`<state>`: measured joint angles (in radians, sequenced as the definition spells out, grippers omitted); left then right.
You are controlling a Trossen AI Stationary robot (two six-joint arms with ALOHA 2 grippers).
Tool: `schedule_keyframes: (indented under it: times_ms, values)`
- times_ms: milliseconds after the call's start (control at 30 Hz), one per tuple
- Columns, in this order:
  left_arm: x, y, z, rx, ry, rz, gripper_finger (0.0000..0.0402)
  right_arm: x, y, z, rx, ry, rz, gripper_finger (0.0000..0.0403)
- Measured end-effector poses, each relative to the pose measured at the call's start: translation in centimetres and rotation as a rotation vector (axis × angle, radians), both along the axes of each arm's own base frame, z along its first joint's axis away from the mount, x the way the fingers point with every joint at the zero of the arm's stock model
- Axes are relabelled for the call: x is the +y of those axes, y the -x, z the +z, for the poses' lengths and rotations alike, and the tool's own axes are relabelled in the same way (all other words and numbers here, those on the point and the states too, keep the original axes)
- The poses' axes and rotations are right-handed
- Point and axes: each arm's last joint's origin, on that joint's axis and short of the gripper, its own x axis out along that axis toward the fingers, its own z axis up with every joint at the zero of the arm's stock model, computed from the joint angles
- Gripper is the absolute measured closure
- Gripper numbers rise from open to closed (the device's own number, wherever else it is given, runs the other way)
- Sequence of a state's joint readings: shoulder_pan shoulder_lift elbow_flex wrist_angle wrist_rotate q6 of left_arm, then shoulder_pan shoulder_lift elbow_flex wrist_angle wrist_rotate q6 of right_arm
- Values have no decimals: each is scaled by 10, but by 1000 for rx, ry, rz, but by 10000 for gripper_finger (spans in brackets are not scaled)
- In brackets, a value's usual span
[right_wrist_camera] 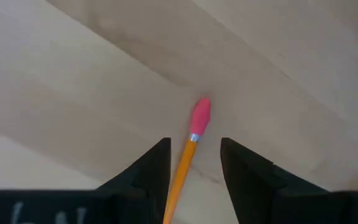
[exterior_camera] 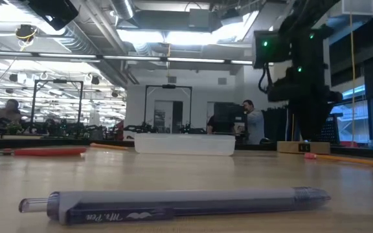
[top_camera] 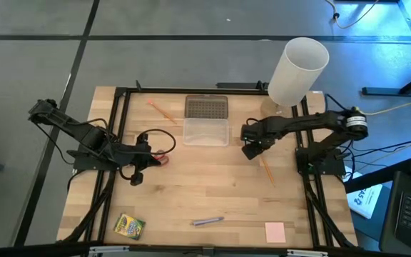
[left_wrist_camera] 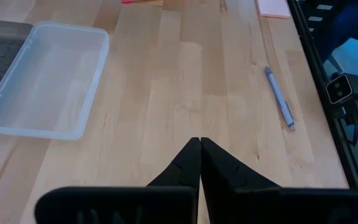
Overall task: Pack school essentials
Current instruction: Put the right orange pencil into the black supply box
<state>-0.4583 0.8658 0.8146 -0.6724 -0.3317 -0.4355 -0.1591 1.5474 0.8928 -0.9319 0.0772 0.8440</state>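
Right hand (right_wrist_camera: 194, 155): parted narrowly astride the orange pencil (right_wrist_camera: 188, 155) lying right of the clear case (top_camera: 206, 131), placed to pinch it.
Left hand (left_wrist_camera: 199, 155): closed, empty, waiting left on the desk (top_camera: 212, 185).

Scissors (top_camera: 159, 158) mostly hidden (beneath left arm).

A wooden table (top_camera: 212, 193) carries both dark arms. The left gripper (top_camera: 145, 163) sits beside the red-handled scissors (top_camera: 161, 156), whose red shows just past its tip. The right gripper (top_camera: 252, 145) hangs over the upper end of an orange pencil (top_camera: 267, 170). A second pencil (top_camera: 162, 111) lies left of the clear case (top_camera: 206, 131) and its grey dotted lid (top_camera: 206, 107). Along the near edge — crayon box (top_camera: 129, 226), blue pen (top_camera: 207, 221), pink pad (top_camera: 275, 231). A tall white cylinder (top_camera: 297, 71) stands at the far right.
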Motion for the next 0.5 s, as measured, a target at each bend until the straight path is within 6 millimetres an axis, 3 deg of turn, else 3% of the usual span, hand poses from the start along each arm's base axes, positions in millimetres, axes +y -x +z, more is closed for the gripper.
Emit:
schedule_keyframes:
  times_ms: [500]
  values:
    - [0,0,0,-1,3,2,393,-16,-5,-23,79,-23,29,260]
